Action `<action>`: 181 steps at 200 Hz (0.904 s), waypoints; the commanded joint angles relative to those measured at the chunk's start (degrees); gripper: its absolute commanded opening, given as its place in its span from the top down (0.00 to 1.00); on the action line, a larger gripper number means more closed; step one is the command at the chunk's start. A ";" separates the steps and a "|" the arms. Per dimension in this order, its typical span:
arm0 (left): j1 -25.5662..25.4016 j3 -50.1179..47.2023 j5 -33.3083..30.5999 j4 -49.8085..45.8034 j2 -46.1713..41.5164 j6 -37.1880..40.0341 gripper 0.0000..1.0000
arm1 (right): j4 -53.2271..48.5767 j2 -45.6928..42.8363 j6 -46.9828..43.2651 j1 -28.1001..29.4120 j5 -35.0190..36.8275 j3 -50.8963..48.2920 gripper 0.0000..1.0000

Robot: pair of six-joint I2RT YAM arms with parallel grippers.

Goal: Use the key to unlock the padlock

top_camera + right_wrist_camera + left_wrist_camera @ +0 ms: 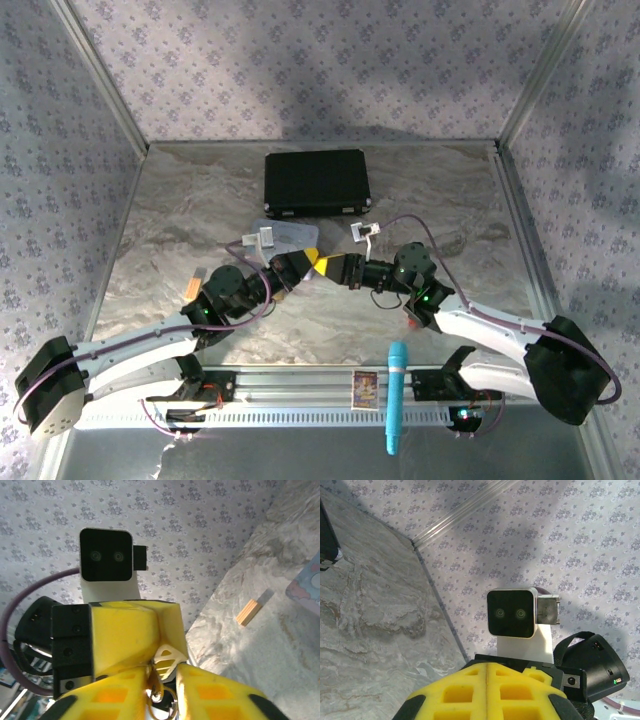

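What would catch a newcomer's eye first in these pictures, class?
The yellow jaws of the left arm and right arm face each other tip to tip over the middle of the marble table. A black case lies at the far side, and a blue tube rests across the near rail, right of centre.

Right gripper (pixel 162 702) yellow ribbed fingers (pixel 107 700) rising from bottom edge, pinching tiny brass-gold padlock (pixel 159 694), mostly hidden in narrow gap between them. Left gripper (pixel 169 659) facing it, yellow jaws pressing together, tip hanging just above padlock. On grey marble tabletop (pixel 260 660), small orange wooden block (pixel 249 612) lying alone; pastel tin corner (pixel 307 582) peeking in at right edge.
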 commanded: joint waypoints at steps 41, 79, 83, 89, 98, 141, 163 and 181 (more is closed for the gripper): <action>0.02 -0.21 0.06 2.57 0.49 -0.91 1.00 | 2.17 -0.20 -0.14 0.32 -1.30 0.92 0.98; 0.03 -0.70 -2.30 0.06 -0.61 -2.02 0.87 | 0.54 -0.70 -0.47 -0.12 -0.87 0.37 1.00; 0.08 -0.59 -2.97 -1.28 -1.05 -2.22 0.76 | -0.12 -0.90 -0.76 -0.17 -0.85 0.37 1.00; 0.07 -0.57 -4.46 -3.21 -2.02 -2.52 0.53 | -1.24 -1.23 -1.20 -0.24 -0.81 0.29 1.00; 0.11 -0.78 -6.94 -5.65 -3.65 -2.49 0.25 | -3.24 -1.77 -1.84 -0.43 -0.66 0.10 1.00; 2.95 1.31 -14.79 -31.80 -14.77 -1.76 0.05 | -14.85 -4.01 -6.34 -0.63 0.67 -0.07 1.00; 6.79 3.60 -11.01 -45.12 -14.71 -0.60 0.14 | -22.56 -4.13 -10.07 0.00 1.54 1.39 1.00; 8.33 3.45 -7.74 -50.32 -12.12 0.51 0.20 | -24.02 -4.07 -10.63 -0.02 2.19 0.84 1.00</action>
